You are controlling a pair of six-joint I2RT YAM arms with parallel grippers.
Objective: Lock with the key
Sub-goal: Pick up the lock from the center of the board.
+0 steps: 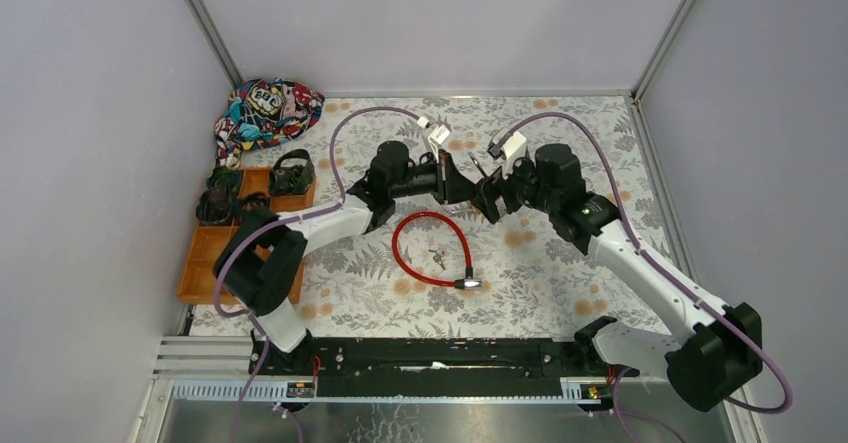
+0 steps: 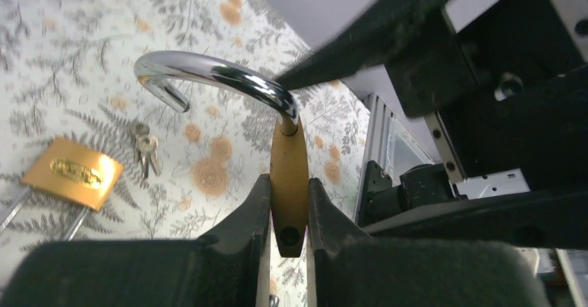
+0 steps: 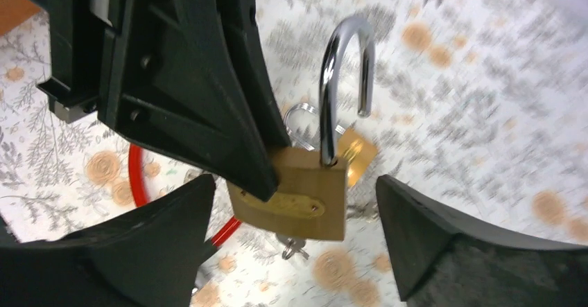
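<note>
A brass padlock (image 2: 289, 165) with its chrome shackle (image 2: 215, 75) swung open hangs above the table, and my left gripper (image 2: 289, 190) is shut on its body from both flat sides. In the right wrist view the same padlock (image 3: 298, 199) sits between the spread fingers of my right gripper (image 3: 295, 196), which is open and apart from it. One left finger (image 3: 208, 99) covers the padlock's upper left corner. The key bunch (image 1: 437, 257) lies on the flowered table inside the red cable loop, with another bunch seen below the padlock. Both grippers meet mid-table (image 1: 478, 191).
A second brass padlock (image 2: 73, 173) lies flat on the table near the keys (image 2: 143, 147). A red cable lock (image 1: 405, 253) curls at the centre. An orange tray (image 1: 205, 263) with black items and a colourful cloth bag (image 1: 268, 111) stand at the left.
</note>
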